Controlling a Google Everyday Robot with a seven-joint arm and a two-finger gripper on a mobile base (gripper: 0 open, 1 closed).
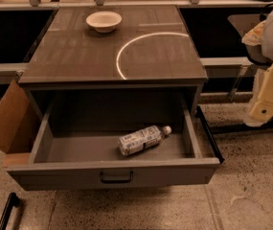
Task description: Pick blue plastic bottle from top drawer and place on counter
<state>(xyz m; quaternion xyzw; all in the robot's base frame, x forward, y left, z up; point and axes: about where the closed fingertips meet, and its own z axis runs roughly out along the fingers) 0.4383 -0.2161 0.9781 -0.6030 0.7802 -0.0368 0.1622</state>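
One camera view takes in the whole scene from above and in front. The top drawer (114,169) is pulled fully out from under the counter (78,51), its flat grey front panel facing the camera with a small dark curved handle (116,177) at the middle. The blue plastic bottle (141,139) lies on its side on the drawer floor, right of centre and nearer the front wall than the back. Its white cap points to the right and slightly toward the back, and its pale label is turned upward. The counter is glossy grey-brown and carries a thin white arc (126,44). A white bowl (104,21) stands upright near its far edge, left of the arc. The gripper (263,110) hangs at the right edge of the view as pale cream and white parts. It is beside the counter, outside the drawer and well apart from the bottle, holding nothing that can be seen. Whether it is open or closed I cannot tell. A piece of brown cardboard (9,121) leans against the drawer's left side, above the speckled floor (251,190).
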